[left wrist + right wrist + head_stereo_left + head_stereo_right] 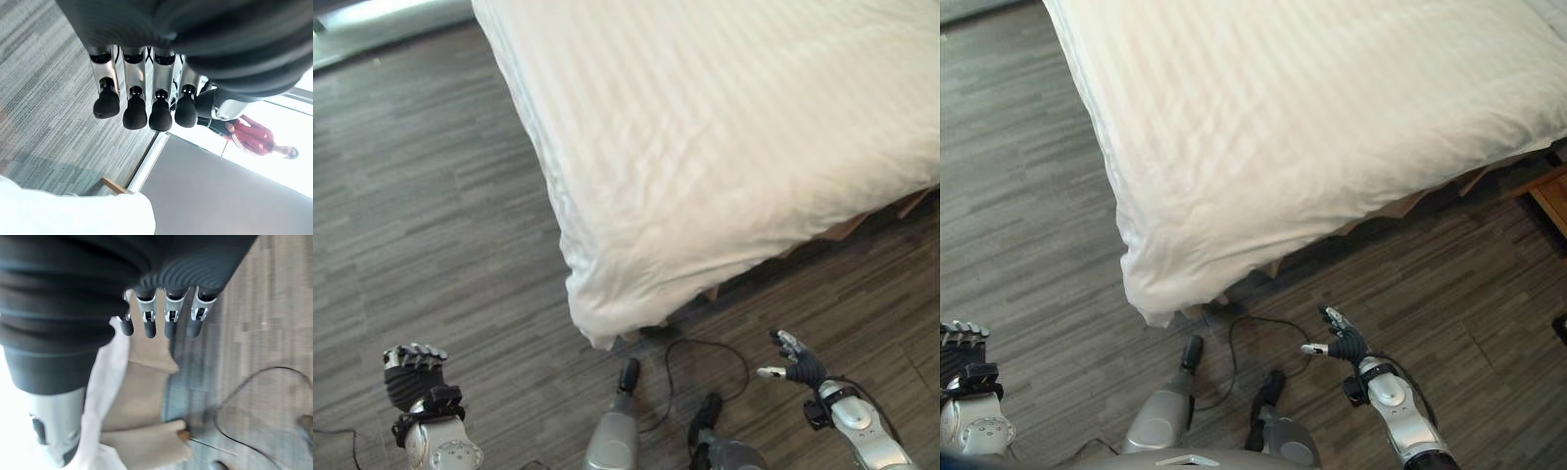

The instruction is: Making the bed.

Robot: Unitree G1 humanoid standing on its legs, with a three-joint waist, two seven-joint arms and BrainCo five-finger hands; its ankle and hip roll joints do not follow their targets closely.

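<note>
The bed's white striped duvet (705, 147) covers the upper right of the eye views. Its near corner (597, 318) hangs down close to the dark wood floor. The tan bed base (847, 227) shows under the duvet's right edge, and it also appears in the right wrist view as the tan base (146, 382). My left hand (411, 382) hangs low at the lower left, well away from the bed, with its fingers (134, 98) curled shut and holding nothing. My right hand (803, 370) is at the lower right, below the bed's edge. It is open, with the thumb spread and nothing in it.
Dark plank floor (431, 215) runs along the bed's left side and foot. A wooden piece of furniture (1552, 201) stands at the far right. A person in a red top (252, 139) stands in the distance by a bright wall.
</note>
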